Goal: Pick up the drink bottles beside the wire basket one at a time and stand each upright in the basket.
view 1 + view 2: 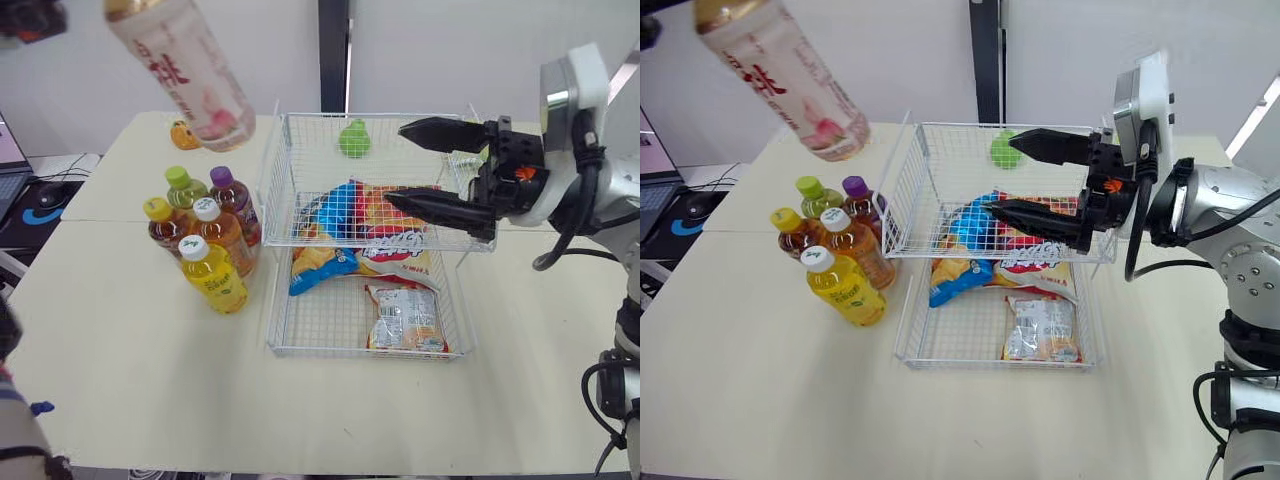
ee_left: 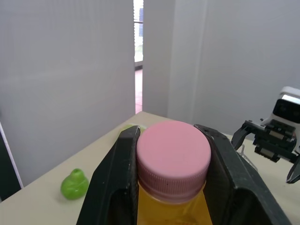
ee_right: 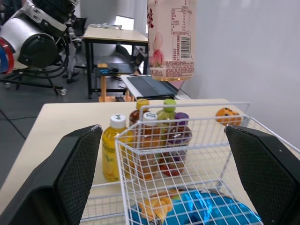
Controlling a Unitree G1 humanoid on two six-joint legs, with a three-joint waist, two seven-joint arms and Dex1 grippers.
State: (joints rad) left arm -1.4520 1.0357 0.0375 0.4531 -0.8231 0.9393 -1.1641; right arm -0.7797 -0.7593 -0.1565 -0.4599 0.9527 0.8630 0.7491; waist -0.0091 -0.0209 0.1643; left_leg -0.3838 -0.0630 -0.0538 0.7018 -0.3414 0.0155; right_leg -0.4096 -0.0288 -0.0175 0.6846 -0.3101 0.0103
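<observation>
Carry step — bottle lifted, not yet over the basket.

The left fingers point(image 2: 117, 178) are clamped on the neck of the pink-capped bottle point(image 1: 185, 70), which hangs tilted, high above the bench point(image 1: 120, 340). Five more bottles point(image 1: 205, 245) stand below it. The wire basket point(image 1: 372, 117) lies below and off toward the right fingers point(image 1: 445, 207), which are spread wide and empty over it. Next, I judge: swing across, bring the bottle upright, and lower it into a gap clear of the snack packets point(image 1: 365, 225) — they crowd the floor.
</observation>
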